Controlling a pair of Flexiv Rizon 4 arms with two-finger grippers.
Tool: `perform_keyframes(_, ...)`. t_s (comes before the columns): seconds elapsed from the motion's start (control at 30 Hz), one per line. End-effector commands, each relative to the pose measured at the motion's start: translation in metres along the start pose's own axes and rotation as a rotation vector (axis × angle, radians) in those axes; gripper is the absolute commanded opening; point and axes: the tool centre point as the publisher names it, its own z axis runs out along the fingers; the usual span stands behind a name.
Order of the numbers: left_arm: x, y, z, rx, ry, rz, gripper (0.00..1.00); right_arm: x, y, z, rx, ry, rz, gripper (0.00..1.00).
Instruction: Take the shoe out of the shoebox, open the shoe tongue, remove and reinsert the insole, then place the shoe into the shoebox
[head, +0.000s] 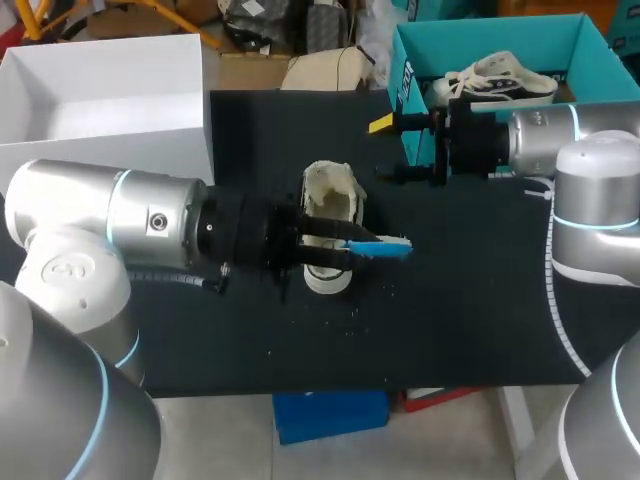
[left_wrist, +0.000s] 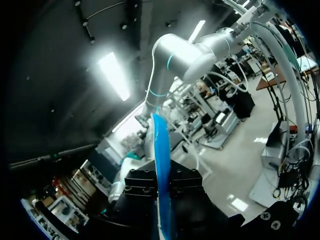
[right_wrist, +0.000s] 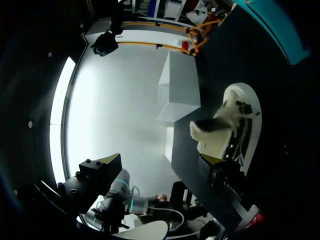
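Head view: a cream-white low shoe (head: 328, 190) lies on the black table mat (head: 470, 300), outside the teal cardboard shoebox (head: 480, 35), which stands well beyond the shoe. The left gripper (head: 338, 247), over the shoe's near end, pinches a thin blue insole (head: 385, 247) that juts sideways, clear of the shoe. The right gripper (head: 402, 150) hangs beside the shoe with fingers spread, touching nothing. Risks, as judged: the shoe is unheld, so pushing in the limp insole may slide the shoe or buckle the insole against the tongue. The end-on pinch may also slip.
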Motion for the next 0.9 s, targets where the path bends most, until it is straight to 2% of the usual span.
perform_keyframes(0.03,0.018,0.008,-0.011,0.021,-0.037,0.162,0.0,-0.001,0.0,0.002,-0.003,0.0,0.0,1.0)
perform_keyframes(0.1,0.021,0.012,-0.016,0.03,-0.038,0.213,0.0,-0.001,0.0,0.002,-0.003,0.0,0.0,1.0)
perform_keyframes(0.27,0.027,0.023,-0.032,-0.009,-0.027,0.38,0.0,-0.001,0.0,0.002,-0.003,0.0,0.0,1.0)
perform_keyframes(0.4,0.028,0.03,-0.043,0.04,-0.03,0.476,0.0,-0.001,0.0,0.002,-0.003,0.0,0.0,1.0)
perform_keyframes(0.5,0.025,0.043,-0.049,0.01,-0.041,0.433,0.0,-0.001,0.0,0.002,-0.003,0.0,0.0,1.0)
perform_keyframes(0.9,0.025,0.043,-0.049,0.01,-0.041,0.433,0.0,-0.001,0.0,0.002,-0.003,0.0,0.0,1.0)
